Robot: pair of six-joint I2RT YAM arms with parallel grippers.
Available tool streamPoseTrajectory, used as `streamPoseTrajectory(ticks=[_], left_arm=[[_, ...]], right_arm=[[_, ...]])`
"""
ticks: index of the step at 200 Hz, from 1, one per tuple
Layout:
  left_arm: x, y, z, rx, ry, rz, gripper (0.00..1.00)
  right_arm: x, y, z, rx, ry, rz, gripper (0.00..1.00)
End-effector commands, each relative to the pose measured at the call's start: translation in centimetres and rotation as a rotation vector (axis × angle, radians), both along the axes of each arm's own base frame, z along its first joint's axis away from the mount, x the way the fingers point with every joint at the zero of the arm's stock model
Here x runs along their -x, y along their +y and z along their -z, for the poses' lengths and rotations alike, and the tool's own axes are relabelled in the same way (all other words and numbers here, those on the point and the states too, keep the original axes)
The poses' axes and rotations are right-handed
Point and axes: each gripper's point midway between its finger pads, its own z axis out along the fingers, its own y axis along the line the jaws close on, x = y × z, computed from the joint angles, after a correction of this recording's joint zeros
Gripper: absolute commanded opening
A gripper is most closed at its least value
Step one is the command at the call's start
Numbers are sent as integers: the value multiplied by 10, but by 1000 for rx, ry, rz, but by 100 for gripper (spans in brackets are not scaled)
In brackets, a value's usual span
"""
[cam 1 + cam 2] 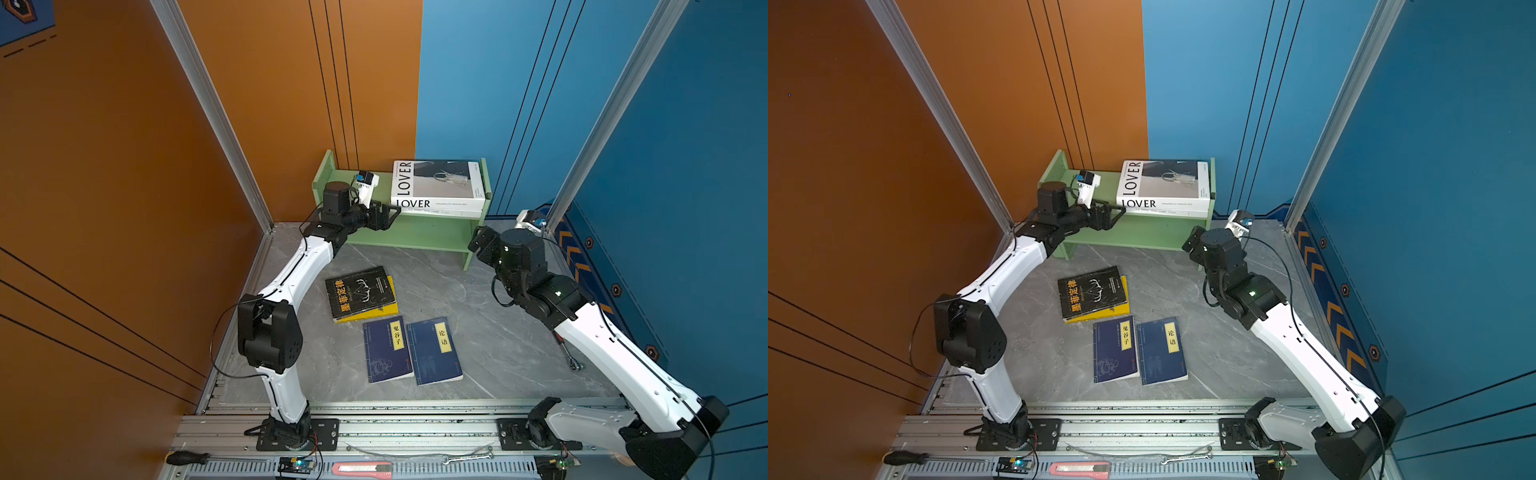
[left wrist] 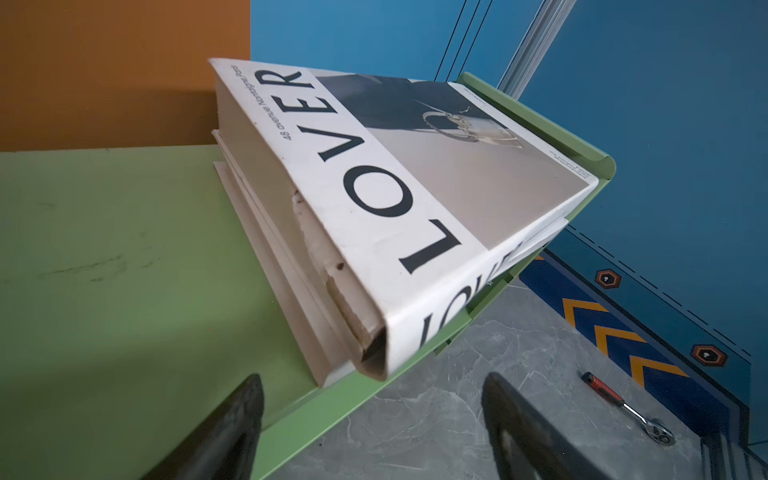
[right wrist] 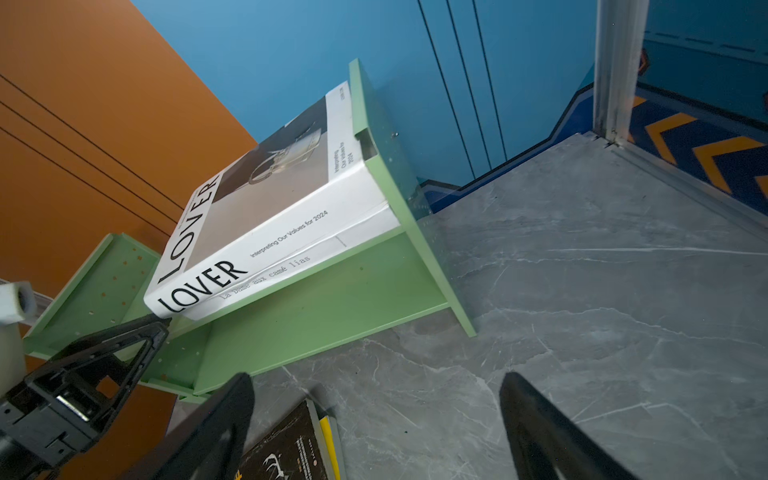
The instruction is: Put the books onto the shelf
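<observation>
LOVER book [image 1: 436, 183] sits atop a second white book [image 1: 440, 212] on the shelf [image 1: 415, 235] top tier; black book [image 1: 360, 291] over yellow book [image 1: 390, 309], two navy books [image 1: 388, 349] [image 1: 434, 351] on the surface [image 1: 498, 332]; left end effector [image 1: 391, 216] and right end effector [image 3: 378, 376] both spread, empty; remaining four look thin, light, probably bendy, best pinched along a spine edge.

Yellow book [image 1: 386, 311] mostly under black book [image 1: 359, 293]; lower white book [image 1: 436, 212] under LOVER book [image 1: 436, 185].

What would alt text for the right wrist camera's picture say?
A white LOVER book lies flat atop another white book on the upper tier of a pale green shelf. The open right gripper hovers over grey floor near a black book.
</observation>
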Motion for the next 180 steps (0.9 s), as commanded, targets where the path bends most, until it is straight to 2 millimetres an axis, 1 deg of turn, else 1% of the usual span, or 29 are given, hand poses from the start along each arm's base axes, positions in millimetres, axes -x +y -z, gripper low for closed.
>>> streamPoseTrajectory(ticks=[1,39,59,95,119,143,162,180], left_arm=[[-10,-7,-8,-24,-50,-30,79],[-21,-13,-5,-11,-53,-62,72],[-23,-15,-4,-4,-52,-68,67],[-26,-15,-7,21,-57,-83,60],[-27,-16,-11,33,-64,-87,54],[-25,-19,-11,21,-67,-86,55],[-21,-21,-10,0,-68,-87,60],[-15,-24,-8,-12,-67,-84,67]], right_arm=[[14,-29,4,11,16,83,94],[26,-54,-3,2,-7,138,95],[30,-61,-3,5,-7,156,95],[31,-65,3,6,5,164,94],[27,-65,6,0,13,158,95],[24,-64,8,2,19,153,94],[23,-63,10,2,24,148,94],[21,-61,14,0,31,141,94]])
